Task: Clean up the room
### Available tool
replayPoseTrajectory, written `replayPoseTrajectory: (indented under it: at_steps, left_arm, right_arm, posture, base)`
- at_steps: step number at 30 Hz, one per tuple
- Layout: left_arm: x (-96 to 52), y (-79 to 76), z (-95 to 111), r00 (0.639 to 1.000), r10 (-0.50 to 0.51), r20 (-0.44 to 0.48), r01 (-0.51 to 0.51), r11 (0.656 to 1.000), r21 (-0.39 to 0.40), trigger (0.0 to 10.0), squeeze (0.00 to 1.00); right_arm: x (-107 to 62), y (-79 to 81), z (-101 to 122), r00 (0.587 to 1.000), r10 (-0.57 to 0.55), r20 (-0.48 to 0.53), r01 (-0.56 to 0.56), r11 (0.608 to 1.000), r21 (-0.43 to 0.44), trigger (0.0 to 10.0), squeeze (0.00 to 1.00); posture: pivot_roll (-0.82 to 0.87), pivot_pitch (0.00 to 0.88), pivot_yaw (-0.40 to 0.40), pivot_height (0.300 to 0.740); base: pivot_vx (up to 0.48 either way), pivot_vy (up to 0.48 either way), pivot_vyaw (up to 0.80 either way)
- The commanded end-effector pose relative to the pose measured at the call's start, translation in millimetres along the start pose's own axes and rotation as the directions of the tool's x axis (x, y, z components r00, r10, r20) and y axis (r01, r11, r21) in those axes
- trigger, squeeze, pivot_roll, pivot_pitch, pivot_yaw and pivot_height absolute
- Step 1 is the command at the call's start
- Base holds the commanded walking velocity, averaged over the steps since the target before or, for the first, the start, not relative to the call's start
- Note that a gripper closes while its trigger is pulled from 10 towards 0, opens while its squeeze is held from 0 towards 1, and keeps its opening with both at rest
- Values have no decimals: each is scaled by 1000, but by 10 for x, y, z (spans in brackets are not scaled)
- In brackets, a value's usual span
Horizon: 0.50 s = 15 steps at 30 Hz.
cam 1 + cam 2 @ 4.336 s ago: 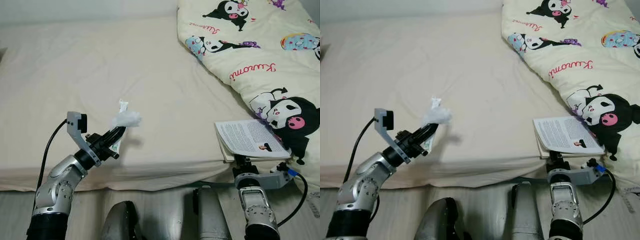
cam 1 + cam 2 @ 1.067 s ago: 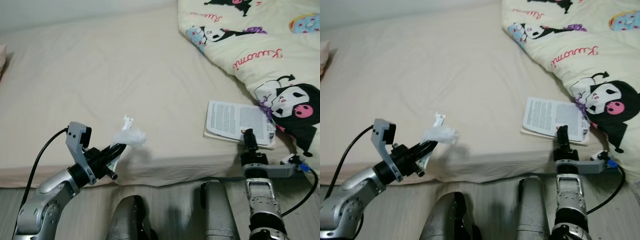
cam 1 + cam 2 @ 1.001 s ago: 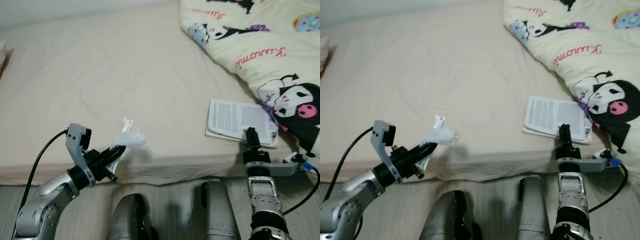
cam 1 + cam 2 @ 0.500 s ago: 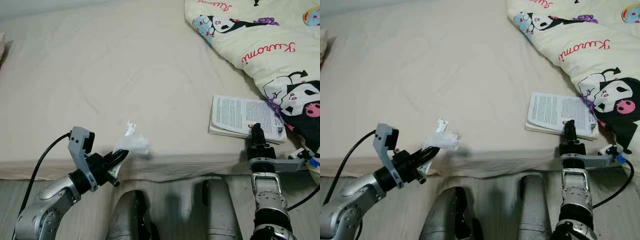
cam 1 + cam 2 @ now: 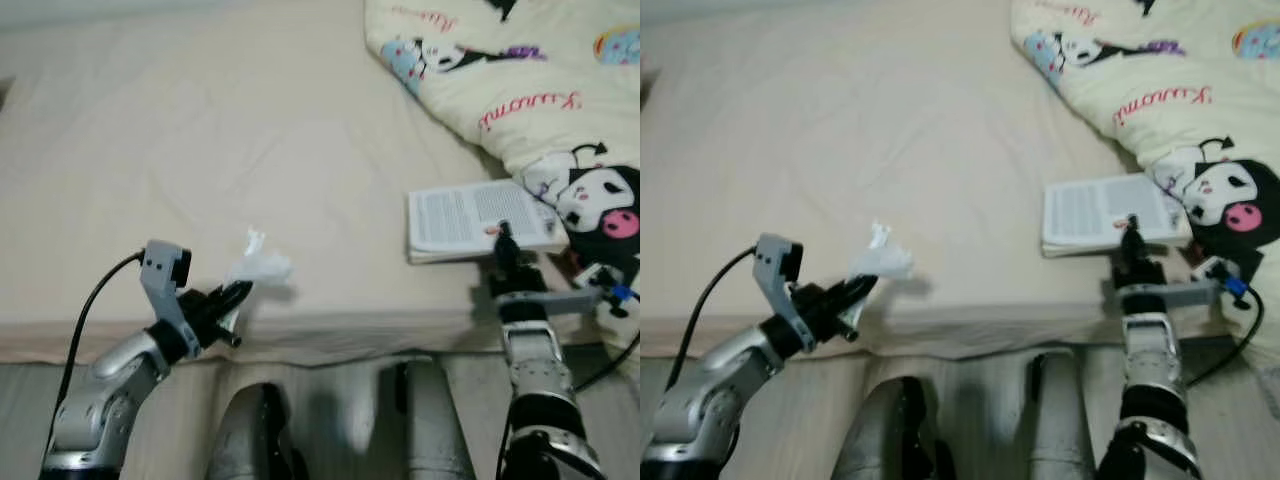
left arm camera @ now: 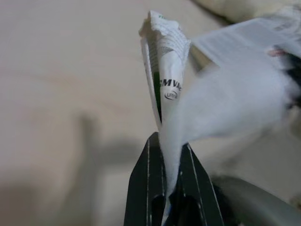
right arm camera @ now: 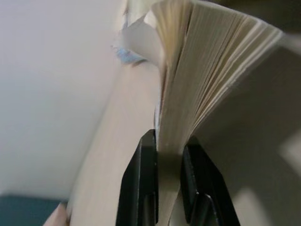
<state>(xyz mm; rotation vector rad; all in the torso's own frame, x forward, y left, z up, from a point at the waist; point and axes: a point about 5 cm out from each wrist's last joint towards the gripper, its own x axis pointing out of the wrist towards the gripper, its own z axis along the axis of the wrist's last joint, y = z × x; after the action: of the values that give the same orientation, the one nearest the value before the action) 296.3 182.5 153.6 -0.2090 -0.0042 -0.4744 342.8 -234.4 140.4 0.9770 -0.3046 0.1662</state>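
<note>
My left gripper is shut on a crumpled white tissue and a printed paper wrapper, held just above the bed's near edge. The left wrist view has the tissue bulging out from between the black fingers. My right gripper is shut on an open book with printed pages, which is held up off the bed near its right front edge. Fanned book pages are pinched between that gripper's fingers in the right wrist view.
A cream sheet covers the bed. A cartoon-print quilt is heaped at the right, its edge touching the book. The robot's own legs and grey floor are below the mattress edge.
The camera has shifted and the picture is blurred. Both grippers keep their hold. The book has come slightly nearer the quilt's black figure.
</note>
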Motion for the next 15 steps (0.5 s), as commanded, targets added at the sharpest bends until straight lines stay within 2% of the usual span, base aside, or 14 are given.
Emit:
replayPoseTrajectory:
  at_steps: [1, 2, 3, 4, 5, 6, 7, 8, 9, 11, 13, 15]
  left_arm:
    - [1, 228, 9, 986, 168, 13, -168, 986, 17, 10000, 0]
    - [1, 228, 9, 986, 168, 13, -168, 986, 17, 10000, 0]
    - [54, 337, 89, 969, 244, 47, -245, 969, 12, 10000, 0]
    - [54, 337, 89, 969, 244, 47, -245, 969, 12, 10000, 0]
    - [93, 415, 146, 953, 295, 70, -297, 955, 12, 10000, 0]
    - [93, 415, 146, 953, 295, 70, -297, 955, 12, 10000, 0]
    - [127, 466, 168, 940, 332, 74, -334, 943, 14, 10000, 0]
    - [151, 505, 139, 930, 364, 51, -365, 931, 14, 10000, 0]
    - [151, 505, 139, 930, 364, 51, -365, 931, 14, 10000, 0]
    - [172, 521, 22, 919, 393, 4, -393, 919, 20, 10000, 0]
    - [161, 490, -124, 912, 409, -15, -409, 912, 24, 10000, 0]
    - [155, 476, -175, 910, 414, -16, -414, 910, 13, 10000, 0]
  right_arm:
    - [158, 445, -223, 968, 232, -96, -230, 973, 24, 0, 0]
    - [158, 445, -223, 968, 232, -96, -230, 973, 24, 0, 0]
    - [194, 700, -409, 929, 338, -150, -330, 941, 75, 0, 0]
    - [194, 700, -409, 929, 338, -150, -330, 941, 75, 0, 0]
    - [198, 875, -570, 895, 406, -182, -387, 912, 136, 0, 0]
    - [198, 875, -570, 895, 406, -182, -387, 912, 136, 0, 0]
    - [182, 968, -721, 868, 444, -222, -416, 895, 161, 0, 0]
    - [138, 990, -872, 852, 452, -263, -418, 891, 178, 0, 0]
    - [138, 990, -872, 852, 452, -263, -418, 891, 178, 0, 0]
    - [59, 910, -1041, 850, 423, -314, -382, 905, 185, 0, 0]
    - [-20, 811, -1114, 849, 389, -358, -351, 921, 170, 0, 0]
    - [-49, 783, -1130, 848, 378, -372, -340, 926, 165, 0, 0]
  posture:
    - [-57, 209, 92, 591]
    - [-57, 209, 92, 591]
    - [-67, 175, 78, 596]
    - [-67, 175, 78, 596]
    - [-73, 149, 68, 601]
    - [-73, 149, 68, 601]
    - [-72, 123, 56, 605]
    - [-73, 99, 45, 610]
    - [-73, 99, 45, 610]
    - [-75, 77, 37, 620]
    - [-78, 42, 25, 629]
    - [-78, 42, 25, 634]
  base:
    - [0, 0, 0]
    - [0, 0, 0]
    - [0, 0, 0]
    - [0, 0, 0]
    - [0, 0, 0]
    - [0, 0, 0]
    - [0, 0, 0]
    - [0, 0, 0]
    - [0, 0, 0]
    - [-480, 0, 0]
    - [-480, 0, 0]
    - [-480, 0, 0]
